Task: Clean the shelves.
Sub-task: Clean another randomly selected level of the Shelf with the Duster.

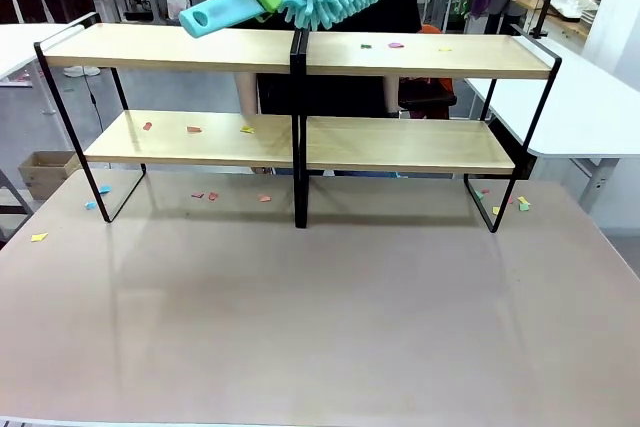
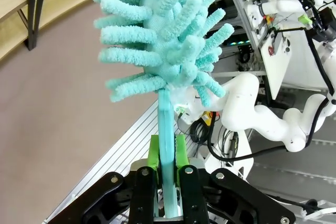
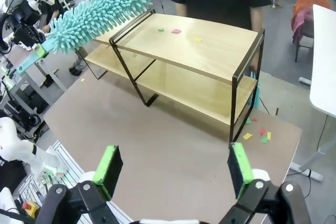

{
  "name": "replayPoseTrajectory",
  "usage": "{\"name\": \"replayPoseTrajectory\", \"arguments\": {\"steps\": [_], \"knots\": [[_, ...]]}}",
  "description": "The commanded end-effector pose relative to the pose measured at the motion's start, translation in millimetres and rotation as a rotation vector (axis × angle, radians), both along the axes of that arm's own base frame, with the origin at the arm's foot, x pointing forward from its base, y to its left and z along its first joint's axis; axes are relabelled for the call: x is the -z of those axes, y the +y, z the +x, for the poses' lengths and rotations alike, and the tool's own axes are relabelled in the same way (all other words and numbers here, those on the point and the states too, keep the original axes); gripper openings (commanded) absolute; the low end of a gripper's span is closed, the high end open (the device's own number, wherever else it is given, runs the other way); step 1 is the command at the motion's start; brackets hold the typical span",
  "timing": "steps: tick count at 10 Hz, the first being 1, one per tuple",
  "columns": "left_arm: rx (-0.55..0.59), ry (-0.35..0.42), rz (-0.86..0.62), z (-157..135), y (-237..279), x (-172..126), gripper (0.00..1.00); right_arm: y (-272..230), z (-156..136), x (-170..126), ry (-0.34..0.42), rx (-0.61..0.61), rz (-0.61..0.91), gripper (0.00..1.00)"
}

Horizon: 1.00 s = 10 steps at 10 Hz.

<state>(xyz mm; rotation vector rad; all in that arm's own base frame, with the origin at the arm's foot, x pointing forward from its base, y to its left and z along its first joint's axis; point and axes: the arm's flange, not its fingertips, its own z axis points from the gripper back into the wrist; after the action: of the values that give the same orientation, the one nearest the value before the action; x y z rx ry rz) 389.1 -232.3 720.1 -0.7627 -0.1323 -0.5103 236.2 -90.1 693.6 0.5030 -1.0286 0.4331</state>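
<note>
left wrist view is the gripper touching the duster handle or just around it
Touching. The left wrist view shows the left gripper shut on the duster handle, both green pads pressed flat against its sides, no gap.

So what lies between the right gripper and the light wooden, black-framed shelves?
Bare brown tabletop, in the right wrist view, from the open right gripper to the shelves.

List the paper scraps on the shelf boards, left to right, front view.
Shelves, lower tier: red scrap → orange-red scrap → yellow scrap; upper tier: green scrap → pink scrap → faint yellow scrap.
</note>
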Motion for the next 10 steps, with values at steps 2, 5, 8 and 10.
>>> {"name": "replayPoseTrajectory", "arguments": {"steps": [2,5,8,10], "knots": [[0.023,0.000,0.015,-0.9,-6.7,-3.5,0.13,0.9,-3.4,1.4,-0.003,-0.003,-0.013,1.00],[-0.059,0.092,0.064,-0.9,-40.7,-10.6,0.13,0.9,-3.4,1.4,-0.003,-0.003,-0.013,1.00],[-0.225,0.041,0.211,1.8,-74.3,-36.0,0.13,0.9,-3.4,1.4,-0.003,-0.003,-0.013,1.00],[-0.307,-0.003,0.299,3.0,-85.9,-24.6,0.13,0.9,-3.4,1.4,-0.003,-0.003,-0.013,1.00]]}}
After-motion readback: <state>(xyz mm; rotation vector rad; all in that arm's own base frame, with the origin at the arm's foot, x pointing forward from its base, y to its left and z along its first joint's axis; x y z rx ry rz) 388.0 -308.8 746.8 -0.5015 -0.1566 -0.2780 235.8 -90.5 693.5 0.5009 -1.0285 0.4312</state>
